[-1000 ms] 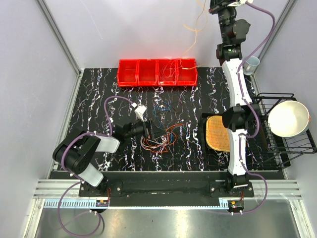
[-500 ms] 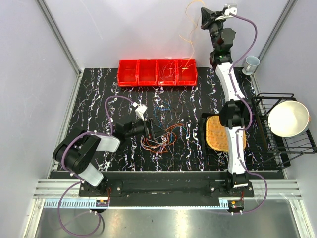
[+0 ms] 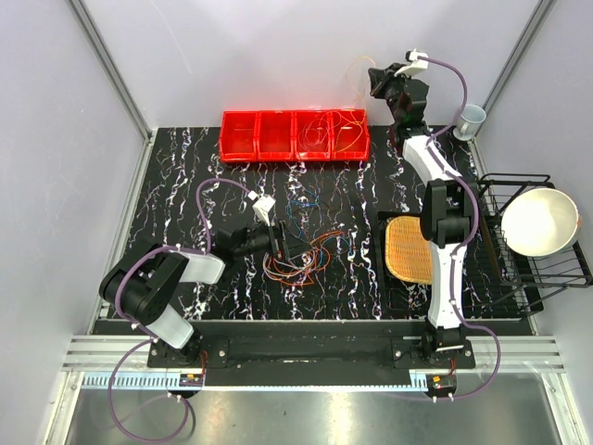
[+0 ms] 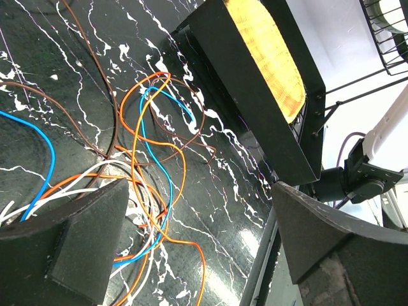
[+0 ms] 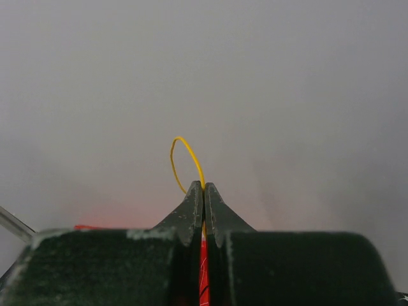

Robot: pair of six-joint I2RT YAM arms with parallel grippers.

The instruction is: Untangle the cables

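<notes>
— How does the left gripper [image 3: 281, 247] stand?
— Its jaws are spread wide, low over the black white-veined tabletop [image 3: 185, 176]. The tangle of thin orange, blue, white and brown cables [image 3: 306, 258] lies between its fingers and spills out just ahead of them. I cannot tell whether either finger touches a strand.
— What else is near it?
— Further ahead and to its right sits the black-framed tray with a woven yellow top [image 3: 408, 250], apart from the tangle.
— And the right gripper [image 3: 378, 82]?
— It is raised high, with the jaws pressed together on a thin yellow cable [image 5: 180, 138]. In its wrist view a small loop of the cable arches up just past the fingertips.
— Where does that cable run?
— From the gripper it hangs down and to its left into the rightmost compartment of the red plastic four-compartment bin [image 3: 258, 134], well below the fingers. Loose strands also lie in the neighbouring compartment.
</notes>
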